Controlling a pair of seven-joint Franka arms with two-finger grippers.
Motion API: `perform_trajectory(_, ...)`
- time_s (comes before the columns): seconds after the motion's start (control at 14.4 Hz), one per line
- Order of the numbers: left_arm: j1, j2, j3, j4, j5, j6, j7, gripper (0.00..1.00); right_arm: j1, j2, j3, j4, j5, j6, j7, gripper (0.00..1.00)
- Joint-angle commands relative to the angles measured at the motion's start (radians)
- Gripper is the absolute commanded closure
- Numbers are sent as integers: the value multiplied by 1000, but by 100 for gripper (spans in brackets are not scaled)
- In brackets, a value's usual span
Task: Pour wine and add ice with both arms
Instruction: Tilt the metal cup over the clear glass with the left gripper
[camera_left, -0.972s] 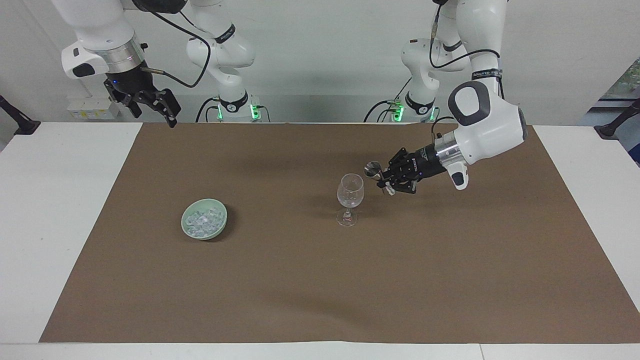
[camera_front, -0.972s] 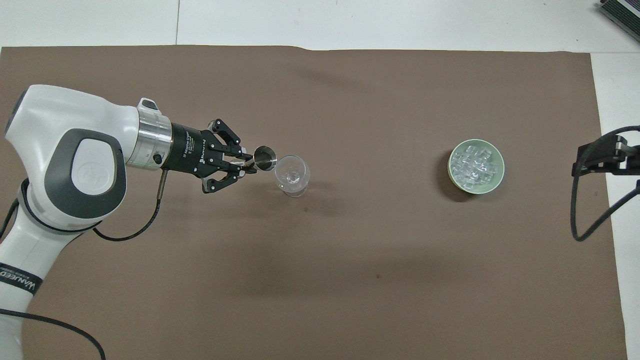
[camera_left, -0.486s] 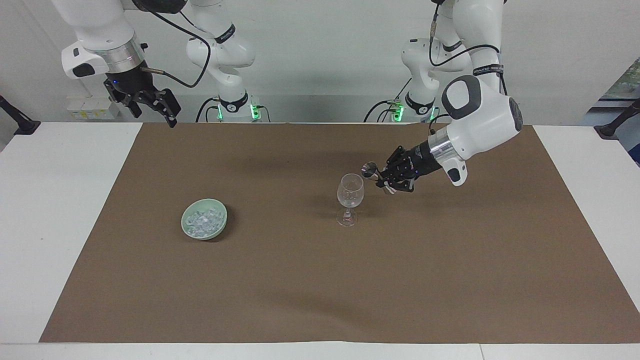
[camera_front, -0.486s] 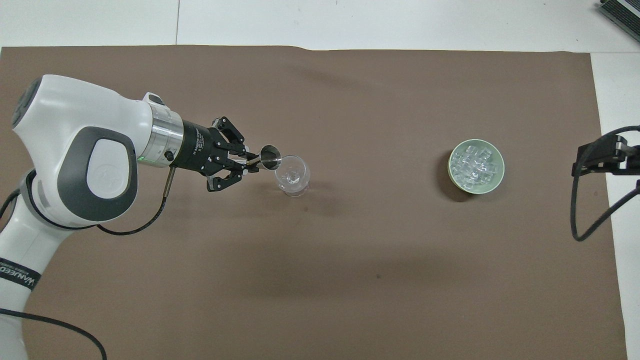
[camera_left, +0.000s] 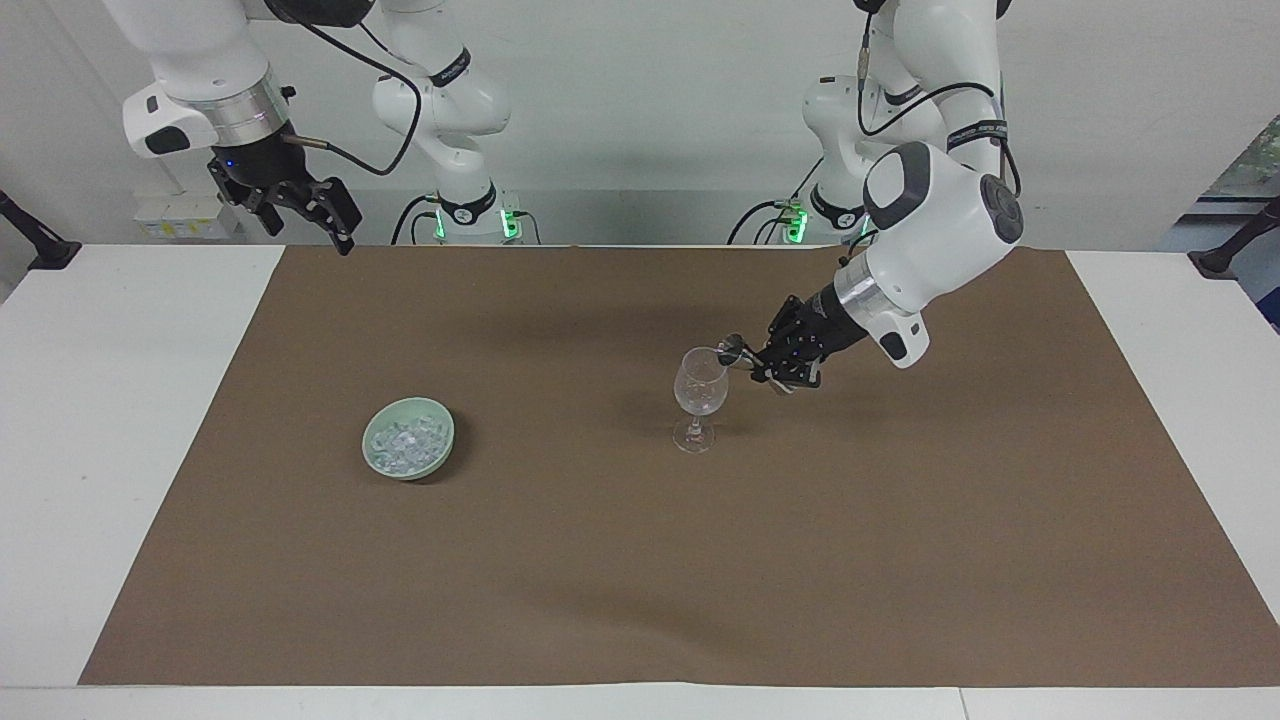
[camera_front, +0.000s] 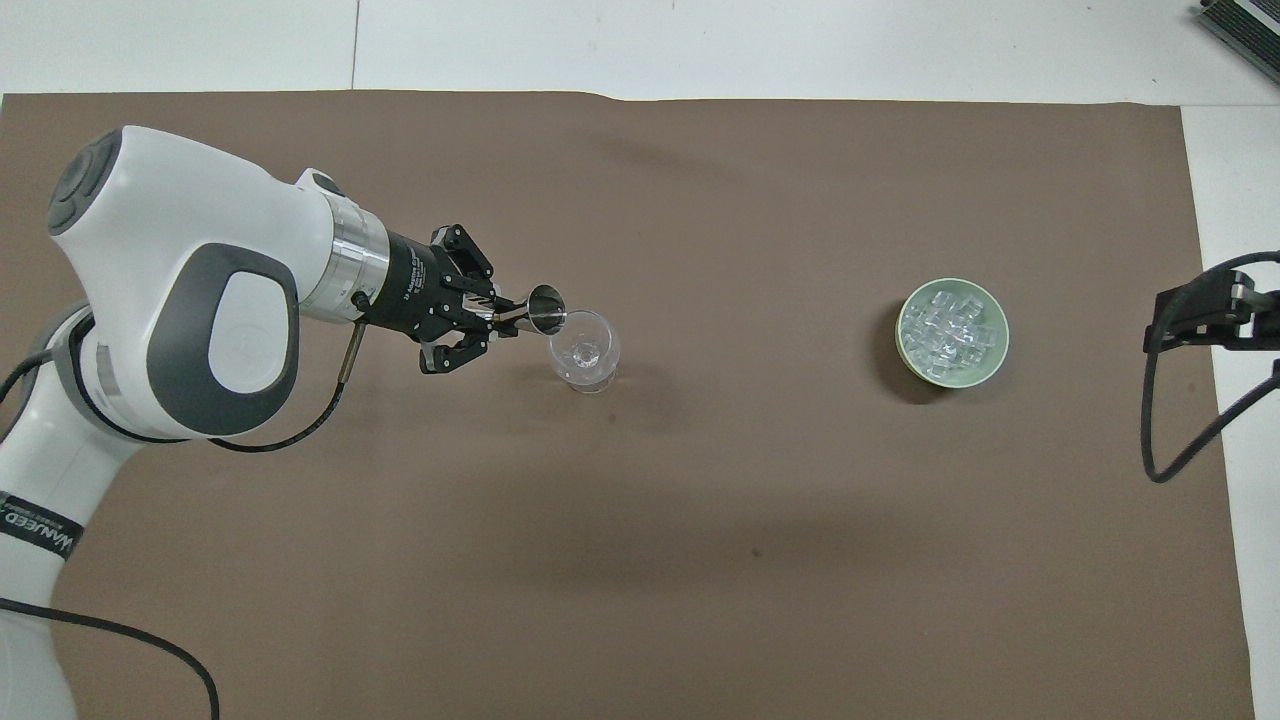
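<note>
Left end effector (camera_left: 762, 366) tipped clamped jigger (camera_front: 545, 309) onto glass (camera_left: 700, 385) rim (right waits).

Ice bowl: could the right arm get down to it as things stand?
Probably yes. The right gripper hangs open and empty above the table edge, and nothing stands between it and the bowl of ice.

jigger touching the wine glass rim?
Cannot tell. In both views the jigger in the left gripper overlaps the wine glass rim; no gap or contact shows.
</note>
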Motion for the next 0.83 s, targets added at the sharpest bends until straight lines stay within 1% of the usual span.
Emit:
perform_trajectory(0.0, -27, 11, 13, 25, 51, -7, -33, 100, -6, -4, 3, -8, 5, 17, -17, 0)
perform_trajectory(0.07, -27, 11, 13, 25, 74, -7, -36, 100, -6, -4, 3, -8, 5, 17, -17, 0)
perform_trajectory(0.35, -41, 13, 15, 33, 85, -9, -45, 100, -6, -4, 3, -8, 5, 17, -17, 0)
perform_trajectory(0.56, -55, 23, 13, 59, 161, -9, -80, 100, -6, -3, 3, -8, 5, 17, -17, 0)
perform_trajectory(0.76, -56, 31, 13, 67, 189, -21, -83, 100, -6, -4, 3, -8, 5, 17, -17, 0)
